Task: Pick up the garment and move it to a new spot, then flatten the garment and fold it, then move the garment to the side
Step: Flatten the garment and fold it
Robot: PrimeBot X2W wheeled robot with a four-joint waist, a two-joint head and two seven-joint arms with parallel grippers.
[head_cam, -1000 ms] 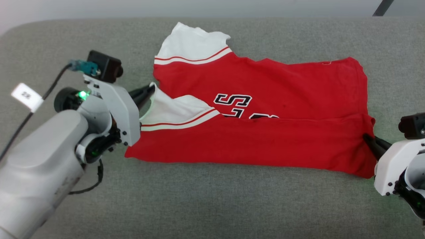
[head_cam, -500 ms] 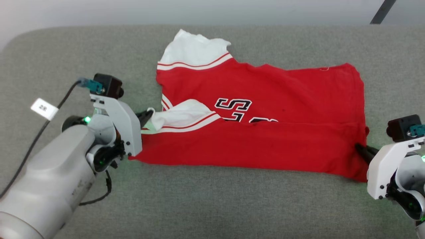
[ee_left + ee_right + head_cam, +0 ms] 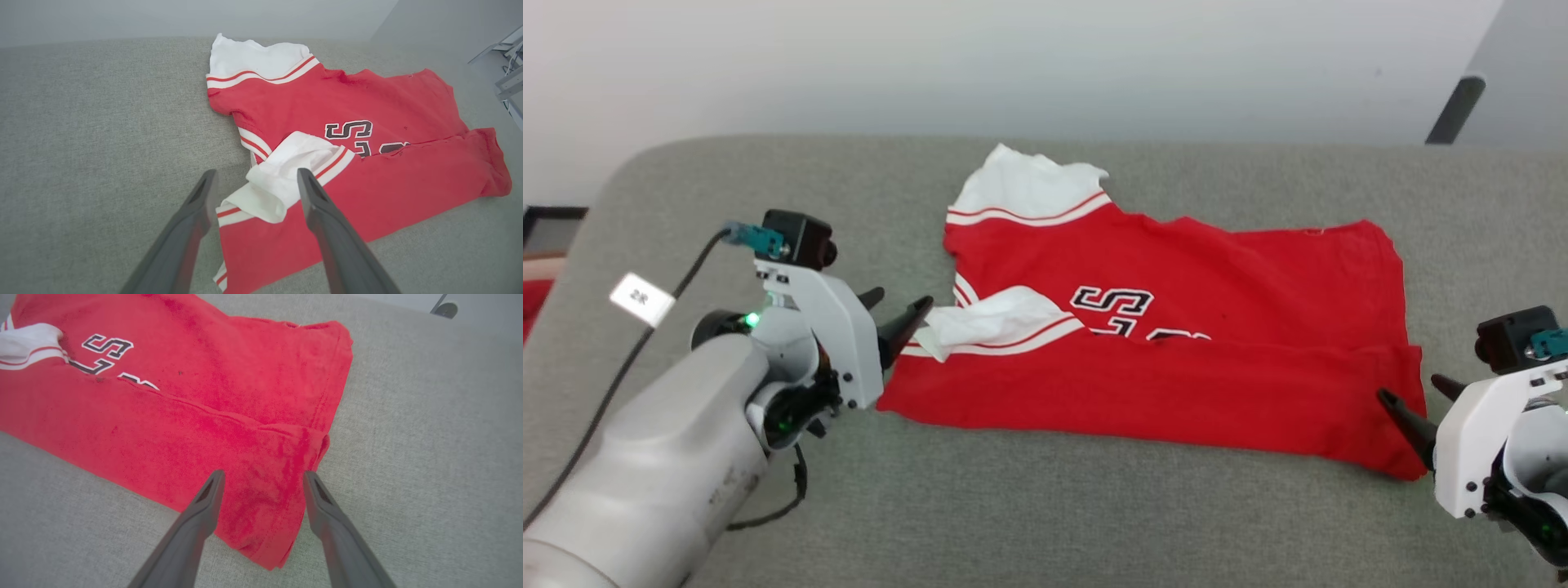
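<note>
Grey woven fabric covers the worktop, and the garment lies spread across its middle, long side running left to right, well in from the rounded far-left corner. Its near long edge is turned over onto the body as a red band that hides the lower half of the black lettering. The far white sleeve lies flat toward the far edge. The near white sleeve sits rumpled on the fold at the left end.

A second ago both pairs of jaws were pinched on the cloth. Now the left gripper has let go of the near sleeve and the right gripper has let go of the hem corner. Both pairs of jaws are spread wide with nothing held. I judge that the first lengthwise fold is laid, while the rumpled sleeve wants smoothing and the far side is not yet folded
</note>
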